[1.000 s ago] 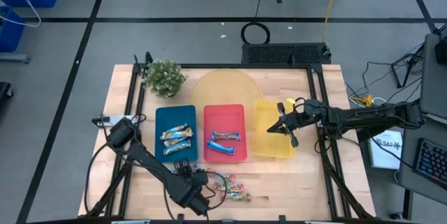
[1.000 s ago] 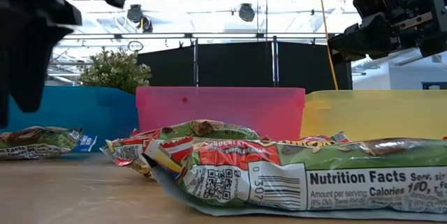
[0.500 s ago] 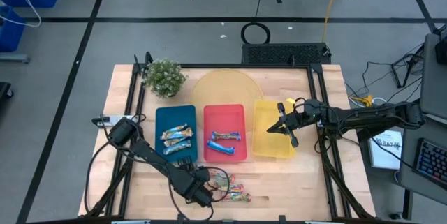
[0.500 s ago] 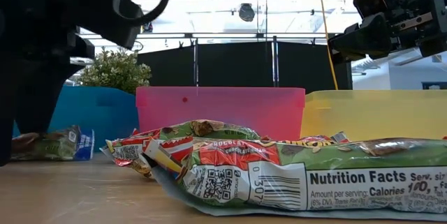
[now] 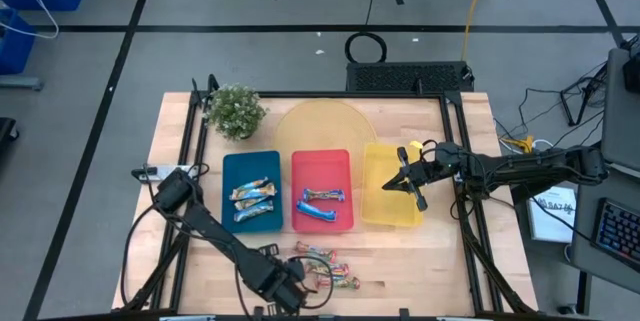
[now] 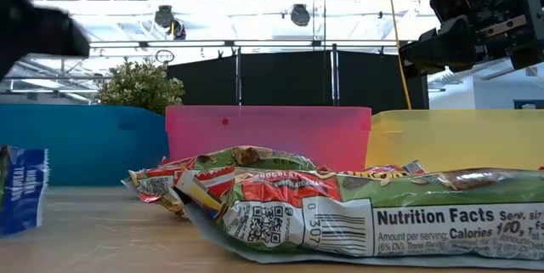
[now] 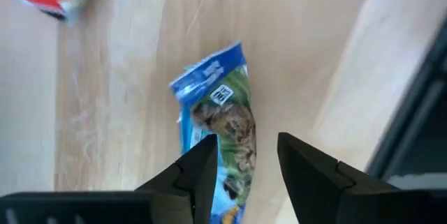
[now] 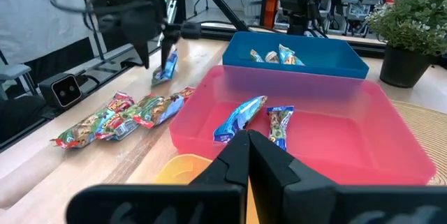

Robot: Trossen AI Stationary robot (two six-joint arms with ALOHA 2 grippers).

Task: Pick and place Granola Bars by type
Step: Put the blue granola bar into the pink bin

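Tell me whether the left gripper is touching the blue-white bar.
Not touching. In the right wrist view the left gripper is part open above the blue-white bar, which lies on the table.

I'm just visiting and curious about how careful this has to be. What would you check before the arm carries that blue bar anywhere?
1. Bar sits between the left gripper's fingers: not yet, it lies below them.
2. Bar clear of the table: no, it lies on the table in the right wrist view.
3. Grip firm enough to carry: not yet, the bar isn't held.
4. Right gripper out of the way: ok, shut, over the yellow tray.
5. Right tray for this kind: cannot tell; the red tray holds blue-wrapped bars, but I can't confirm a match.
6. Loose pile apart from the blue bar: ok.
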